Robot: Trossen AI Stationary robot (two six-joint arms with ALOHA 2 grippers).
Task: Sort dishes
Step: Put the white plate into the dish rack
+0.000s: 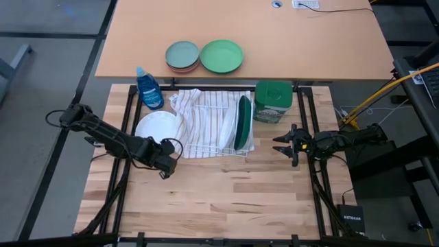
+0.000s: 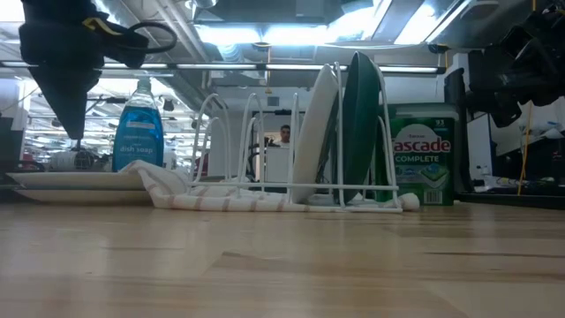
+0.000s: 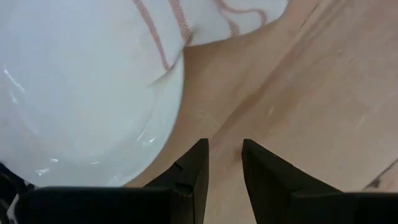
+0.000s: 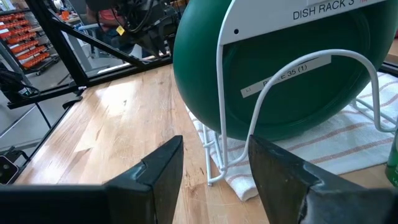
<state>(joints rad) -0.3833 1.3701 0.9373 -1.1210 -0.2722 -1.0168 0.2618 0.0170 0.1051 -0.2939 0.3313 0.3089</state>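
Observation:
A white plate [image 1: 156,127] lies flat on the wooden table left of the wire dish rack [image 1: 218,147]; it also shows in the left wrist view [image 3: 81,93]. The rack stands on a striped towel [image 1: 202,113], and a corner of the towel lies over the plate's rim [image 3: 186,18]. A dark green plate [image 4: 273,68] and a white plate [image 2: 316,132] stand on edge in the rack's right end. No dark blue plate shows. My left gripper [image 3: 224,155] is open, pointing down beside the flat plate's near edge. My right gripper [image 4: 214,158] is open, level, right of the rack.
A blue dish-soap bottle [image 1: 149,89] stands behind the flat plate. A green Cascade tub [image 1: 273,101] stands right of the rack. A grey-teal plate [image 1: 182,55] and a light-green plate [image 1: 221,55] lie on the far tabletop. The near half of the wooden table [image 1: 226,199] has free room.

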